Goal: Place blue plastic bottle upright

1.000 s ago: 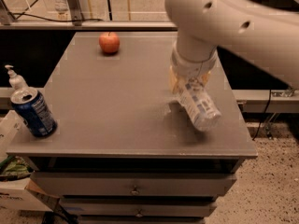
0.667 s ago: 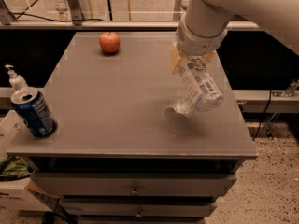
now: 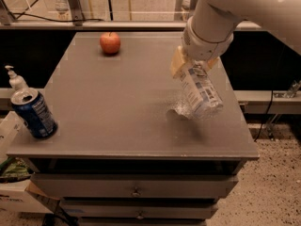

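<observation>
The blue plastic bottle [image 3: 201, 92], clear with a pale blue-and-white label, hangs tilted over the right side of the grey table [image 3: 113, 102]. Its clear lower end [image 3: 179, 110] is at or just above the tabletop; I cannot tell whether it touches. Its cap is hidden. My gripper [image 3: 194, 66] comes down from the big white arm at the top right. Its beige fingers [image 3: 178, 63] are shut on the bottle's upper part.
A red apple [image 3: 110, 43] sits at the back of the table. A dark blue drink can [image 3: 34, 113] stands at the front left corner, with a white pump-top bottle [image 3: 15, 79] just behind it. Drawers [image 3: 136, 191] are below, and a cardboard box [image 3: 14, 194] is at the lower left.
The arm has risen and pulled back a little. The bottle, low on the table a second ago, is now lifted and tipped steeper in the gripper.
</observation>
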`<state>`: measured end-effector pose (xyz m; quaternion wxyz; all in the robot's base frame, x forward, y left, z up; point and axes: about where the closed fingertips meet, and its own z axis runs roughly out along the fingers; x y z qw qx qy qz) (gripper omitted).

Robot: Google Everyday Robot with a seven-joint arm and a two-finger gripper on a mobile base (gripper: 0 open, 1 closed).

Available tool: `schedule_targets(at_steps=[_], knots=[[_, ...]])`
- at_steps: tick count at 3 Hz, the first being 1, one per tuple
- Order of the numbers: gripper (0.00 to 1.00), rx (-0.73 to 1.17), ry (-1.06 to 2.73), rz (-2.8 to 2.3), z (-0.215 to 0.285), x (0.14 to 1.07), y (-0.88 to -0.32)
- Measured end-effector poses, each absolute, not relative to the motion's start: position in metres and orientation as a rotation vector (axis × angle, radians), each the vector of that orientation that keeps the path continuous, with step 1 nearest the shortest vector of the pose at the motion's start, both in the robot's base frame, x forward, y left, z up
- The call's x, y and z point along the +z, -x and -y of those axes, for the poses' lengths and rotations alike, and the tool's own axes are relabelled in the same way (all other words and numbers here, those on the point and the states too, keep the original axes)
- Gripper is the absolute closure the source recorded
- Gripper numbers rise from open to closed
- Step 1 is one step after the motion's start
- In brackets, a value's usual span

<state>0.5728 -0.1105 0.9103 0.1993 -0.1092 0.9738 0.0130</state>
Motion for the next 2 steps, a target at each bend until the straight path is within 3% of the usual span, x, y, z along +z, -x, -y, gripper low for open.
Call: schedule_targets(at_steps=[2], knots=[[1.0, 0.352, 0.195, -2.592, 0.112, 0.899, -0.596]])
